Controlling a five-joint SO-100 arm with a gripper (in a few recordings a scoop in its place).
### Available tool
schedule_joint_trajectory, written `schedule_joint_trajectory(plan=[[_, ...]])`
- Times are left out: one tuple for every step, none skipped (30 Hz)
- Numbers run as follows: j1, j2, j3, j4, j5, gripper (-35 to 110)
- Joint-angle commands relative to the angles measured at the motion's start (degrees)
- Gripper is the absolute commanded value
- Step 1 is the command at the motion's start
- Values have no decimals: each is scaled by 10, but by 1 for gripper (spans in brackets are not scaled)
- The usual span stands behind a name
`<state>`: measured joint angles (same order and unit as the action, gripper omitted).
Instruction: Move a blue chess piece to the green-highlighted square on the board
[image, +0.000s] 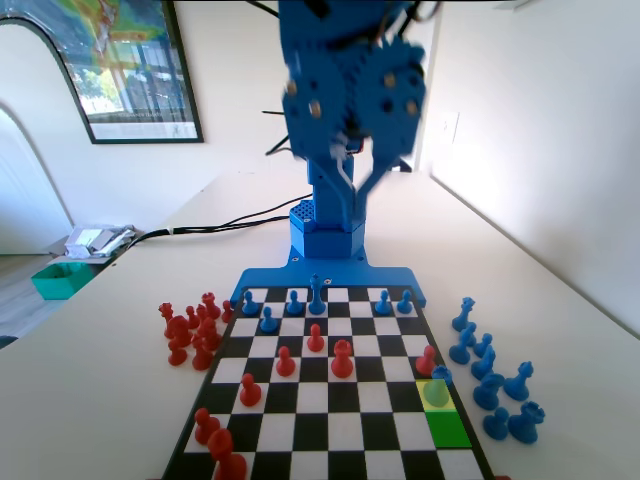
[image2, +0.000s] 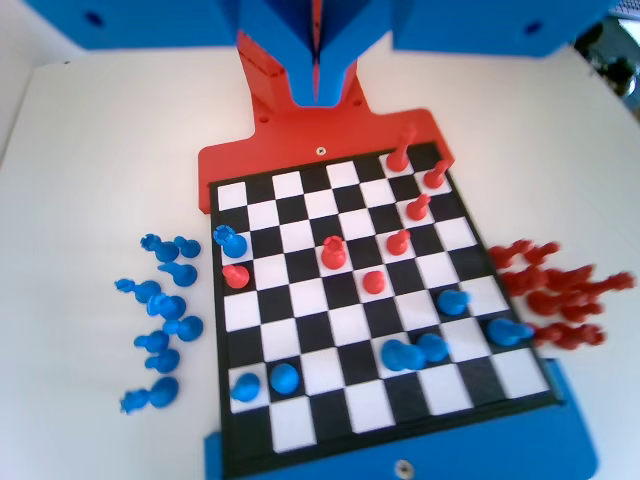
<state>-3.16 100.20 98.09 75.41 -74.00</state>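
The small blue plastic piece w/ notched, crown-like head (image: 437, 377) sits on the flat black-and-white chequered board (image: 330, 430), at the far edge of the yellow-tinted cell (image: 435, 394) by the right edge in the fixed view. The solid bright green cell (image: 447, 428) is directly nearer the camera, next to it and bare, so it's prob. a one-square hop. Captured blue pieces (image: 495, 370) crowd the worktop just right of the board, red ones (image: 190, 325) on the left, likely parked there to keep the squares free.

The blue arm is raised high over the far end of the board, well apart from the piece. Its pincer (image: 352, 187) points down, tips close together w/ nothing between them. In the wrist view the piece (image2: 234, 243) is near the left edge.
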Motion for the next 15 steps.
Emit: schedule_joint_trajectory(plan=[[-25, -25, -31, -25, 40, 3], [-29, -37, -32, -30, 49, 4], [-33, -48, -33, -36, 58, 4], [-39, -60, -33, -42, 62, 4], [-44, -70, -33, -51, 70, 4], [-49, -82, -33, -61, 79, 4], [-55, -90, -33, -69, 83, 4], [-62, -97, -33, -78, 88, 4], [-68, -105, -33, -84, 95, 4], [-74, -113, -38, -87, 100, 5], [-80, -122, -42, -91, 102, 5], [-85, -131, -46, -94, 105, 6], [-91, -139, -48, -98, 106, 7], [-97, -146, -50, -100, 106, 9], [-102, -152, -50, -105, 106, 10]])
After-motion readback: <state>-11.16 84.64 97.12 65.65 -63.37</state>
